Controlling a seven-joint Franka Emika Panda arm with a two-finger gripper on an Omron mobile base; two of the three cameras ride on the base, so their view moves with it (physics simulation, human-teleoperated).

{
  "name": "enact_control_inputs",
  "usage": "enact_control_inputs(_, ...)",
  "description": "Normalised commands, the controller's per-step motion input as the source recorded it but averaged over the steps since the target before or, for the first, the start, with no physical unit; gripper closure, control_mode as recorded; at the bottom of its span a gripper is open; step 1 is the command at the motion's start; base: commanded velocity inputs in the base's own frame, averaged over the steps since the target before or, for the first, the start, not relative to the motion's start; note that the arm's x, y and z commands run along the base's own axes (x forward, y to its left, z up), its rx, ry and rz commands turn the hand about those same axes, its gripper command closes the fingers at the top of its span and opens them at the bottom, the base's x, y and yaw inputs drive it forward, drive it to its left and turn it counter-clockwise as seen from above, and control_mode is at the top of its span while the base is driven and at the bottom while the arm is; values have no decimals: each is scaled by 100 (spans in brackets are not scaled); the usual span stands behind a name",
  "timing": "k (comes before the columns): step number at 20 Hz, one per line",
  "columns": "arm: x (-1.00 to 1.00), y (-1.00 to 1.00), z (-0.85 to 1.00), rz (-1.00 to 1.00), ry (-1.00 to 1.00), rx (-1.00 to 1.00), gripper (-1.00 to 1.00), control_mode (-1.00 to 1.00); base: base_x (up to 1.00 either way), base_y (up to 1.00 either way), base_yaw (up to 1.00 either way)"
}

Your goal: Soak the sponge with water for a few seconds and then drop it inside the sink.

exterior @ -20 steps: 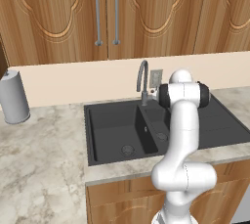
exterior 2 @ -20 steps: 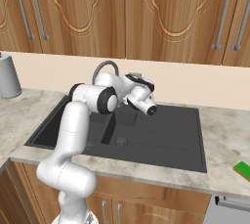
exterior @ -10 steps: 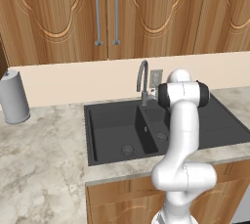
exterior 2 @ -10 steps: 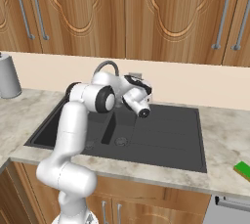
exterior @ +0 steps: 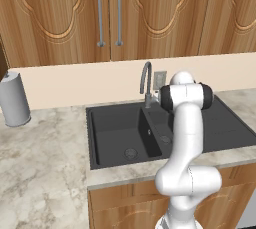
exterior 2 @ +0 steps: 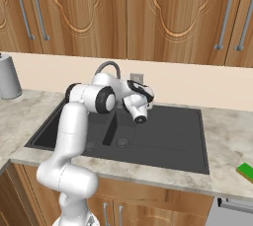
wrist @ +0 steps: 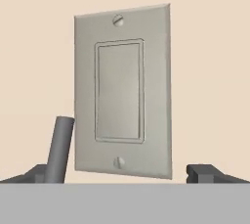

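Room: kitchen, wooden cabinets above a beige wall.
Counter: pale marbled stone, holding the sink.
Sink: dark grey, set into the counter; deep basin to the left, ribbed board to the right.
Faucet: curved grey spout behind the sink.
Canister: grey cylinder, upright on the counter far left.
Gripper: raised over the sink, facing the wall; fingertips spread wide, the faucet's grey lever between them, close by the left one.
Wall switch: grey plate close ahead in the hand view.
Sponge: right base view, flat on the counter right of the sink, well apart from the gripper; long axis slanting toward the counter's front edge.
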Motion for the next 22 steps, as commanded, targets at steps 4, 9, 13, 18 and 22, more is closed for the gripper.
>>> enact_control_inputs(4,0,-62,26,-5,-6,12,-100,-100,0,0,0)
enact_control_inputs(9,0,-65,56,-4,0,10,-100,-100,0,0,0)
enact_control_inputs(13,0,-63,66,-6,0,8,-100,-100,0,0,0)
enact_control_inputs(18,0,-70,42,-10,1,5,-100,-100,0,0,0)
enact_control_inputs(22,0,-84,34,-14,4,5,-100,-100,0,0,0)
